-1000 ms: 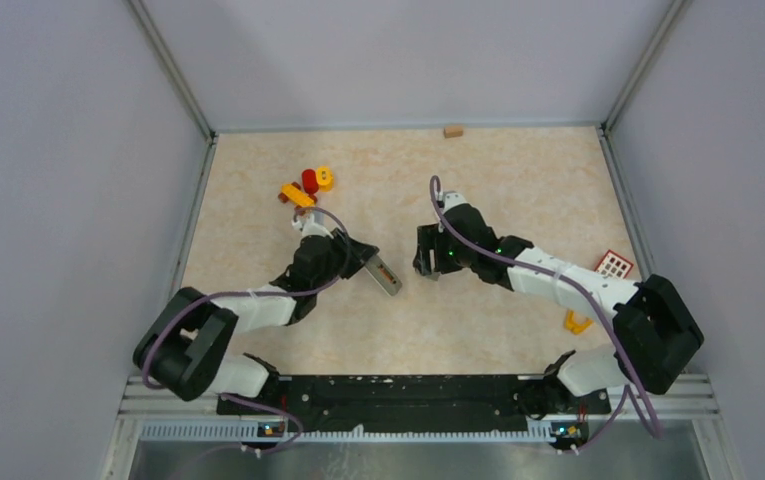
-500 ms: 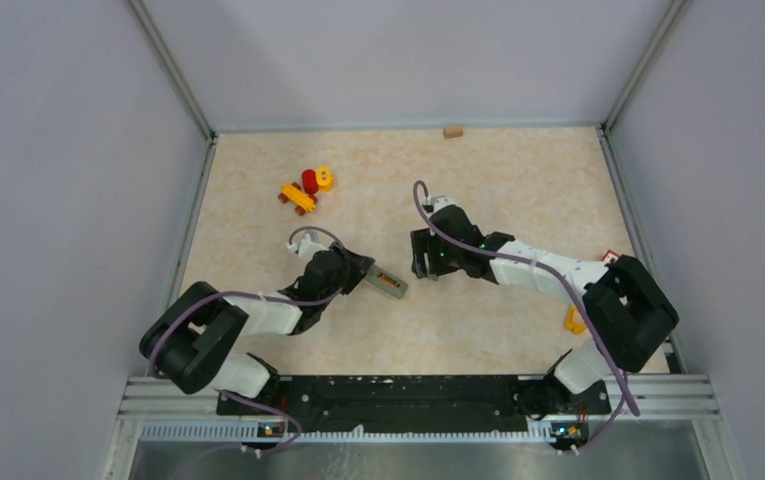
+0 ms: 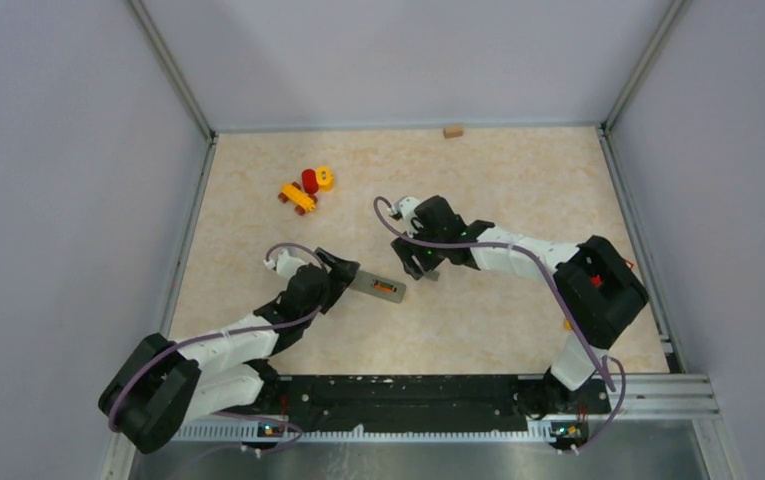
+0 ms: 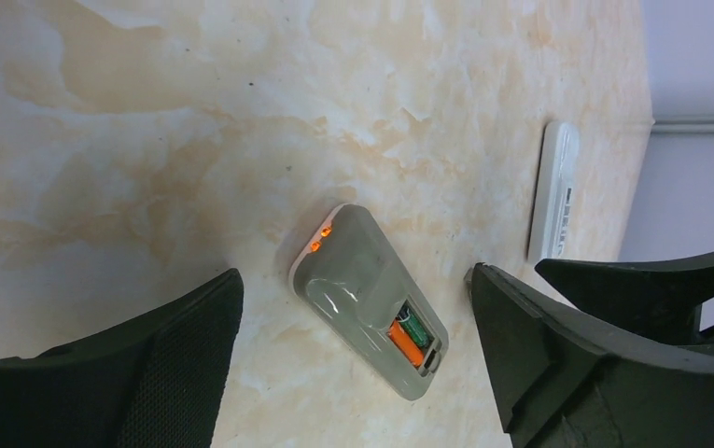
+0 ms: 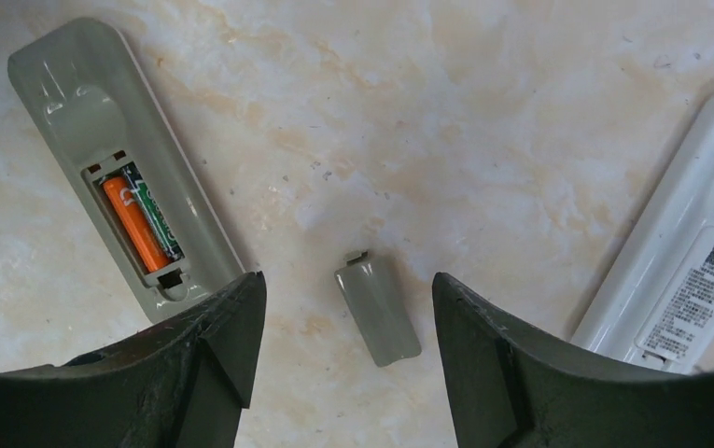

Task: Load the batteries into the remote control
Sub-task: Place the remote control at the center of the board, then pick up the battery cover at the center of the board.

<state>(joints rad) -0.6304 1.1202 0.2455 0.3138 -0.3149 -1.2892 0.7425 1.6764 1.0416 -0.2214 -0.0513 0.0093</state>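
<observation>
Already two batteries, one orange and one green, sit in the open bay of the grey remote lying back-up on the table. Its loose lid looks thin, light, stiff and slick, best pinched across its long edges. Left pincer gapes wide, low at the remote's end; right pincer, half spread and empty, points down over the lid.

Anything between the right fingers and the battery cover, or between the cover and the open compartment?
Nothing visible. The battery cover lies on bare table, seen between the open right fingers. Only bare table separates it from the grey remote, whose compartment holds two batteries. The white remote lies on the other side.
</observation>
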